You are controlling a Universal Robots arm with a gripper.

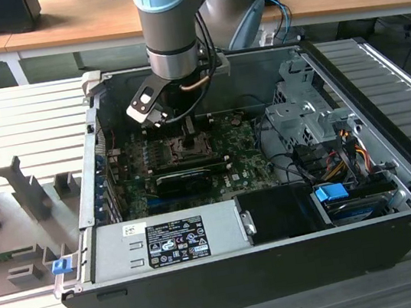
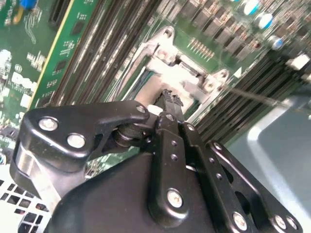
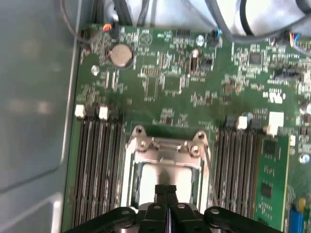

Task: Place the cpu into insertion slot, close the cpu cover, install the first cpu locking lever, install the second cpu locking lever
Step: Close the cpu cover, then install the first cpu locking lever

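Observation:
My gripper reaches down into the open computer case, right over the insertion slot on the green motherboard. In the first wrist view the gripper is shut, its two black fingers pressed together with nothing between them. Its tips sit over the cpu, whose pale silver face shows through the window of the cpu cover. The cover lies flat over the slot. A thin wire locking lever runs along one side of the cover. In the second wrist view the gripper tips meet the cover.
Rows of dark memory slots flank the socket on both sides. A long green memory module lies just in front of it. A grey power supply, a drive cage with cables and the case walls close in around.

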